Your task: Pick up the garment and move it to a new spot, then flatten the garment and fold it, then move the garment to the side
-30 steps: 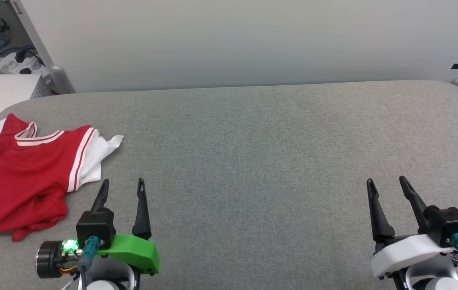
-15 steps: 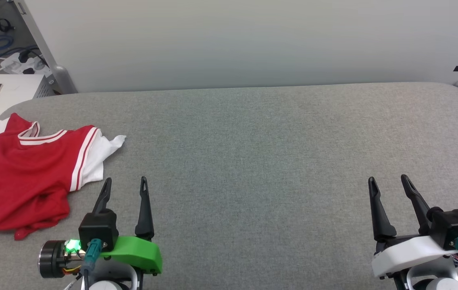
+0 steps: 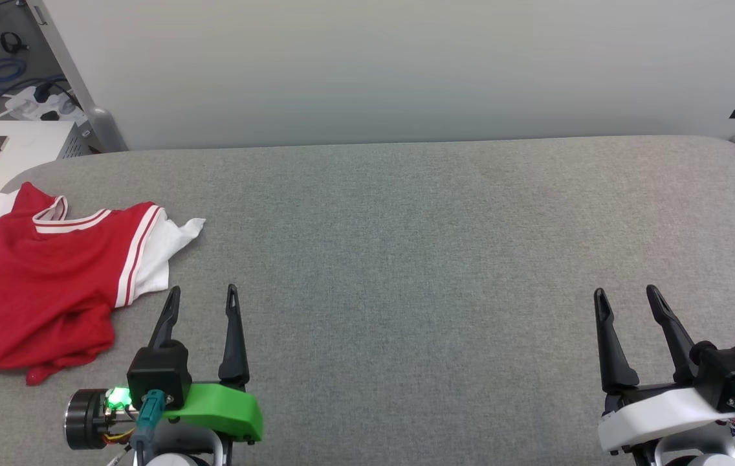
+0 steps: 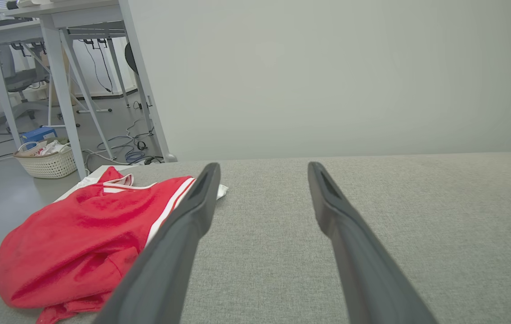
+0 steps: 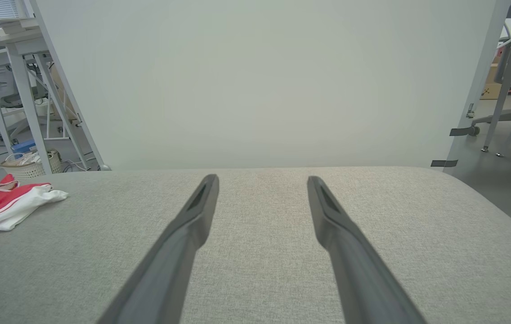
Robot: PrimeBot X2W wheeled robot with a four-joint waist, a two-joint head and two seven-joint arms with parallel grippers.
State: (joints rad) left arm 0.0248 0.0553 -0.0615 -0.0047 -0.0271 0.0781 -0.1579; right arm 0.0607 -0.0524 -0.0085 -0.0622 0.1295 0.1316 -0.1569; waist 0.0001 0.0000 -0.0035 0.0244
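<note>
- The garment (image 3: pixel 37 285), a red shirt with white sleeves and red-and-white striped trim, lies crumpled on the 9 o'clock side of the grey table (image 3: pixel 406 259), close to its left edge. One white sleeve points toward 2 o'clock. Nothing touches the shirt.
- A white box (image 3: pixel 18 139) with a dark strap stands past the table corner, at about 12 o'clock from the shirt.
- The left gripper (image 3: pixel 203 291) is at 7 o'clock in the head view, over the table. Its two dark fingers are spread wide and there is nothing between them. The shirt is near, at about 10 o'clock from the fingertips, but apart from them. In the left wrist view one finger covers a part of the striped sleeve edge.
- The right gripper (image 3: pixel 625 291) is at 5 o'clock in the head view. Its fingers are also spread wide and they hold nothing. It is well apart from the shirt, which lies at about 9 o'clock from it.
- A pale wall panel (image 3: pixel 374 65) stands behind the table at 12 o'clock.
</note>
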